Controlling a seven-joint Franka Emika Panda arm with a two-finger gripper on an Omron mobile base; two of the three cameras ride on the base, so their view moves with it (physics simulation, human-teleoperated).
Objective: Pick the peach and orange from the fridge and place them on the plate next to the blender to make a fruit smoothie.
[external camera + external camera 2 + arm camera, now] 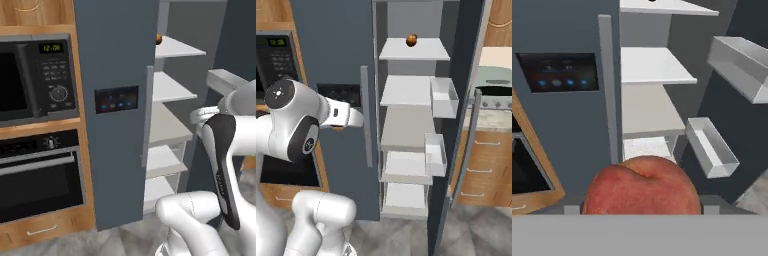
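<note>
Peach (642, 186): I see it big and close at the bottom of the hand view, pinkish-red w/ crease on top, sitting right at the gripper's end, clear of the fridge shelves.
Gripper (642, 207): finger tips hidden behind the fruit in hand view; from the fruit's position I read it as pinched on the peach. In the base views I can't make out the hand itself, only the arm's white and dark links.
Orange (411, 40): on the top white shelf (413, 50) inside the fridge, near the back; also just visible at the door edge in left base view (158, 39). Round, orange-brown in shade.
Fridge (331, 50): right door swung open, left door shut w/ long grey handle (366, 115) and black panel w/ blue lights (559, 72). Interior: several white shelves stacked, lower ones bare as far as I can see.
Door bins (443, 97): two clear bins on the inside of the open door, upper and lower (436, 154); contents, if any, can't tell.
Surroundings: black microwave (35, 75) w/ green clock above a built-in oven (40, 175) in wood cabinetry, left of fridge. Counter w/ wood drawers (483, 165) to the right of the open door.
</note>
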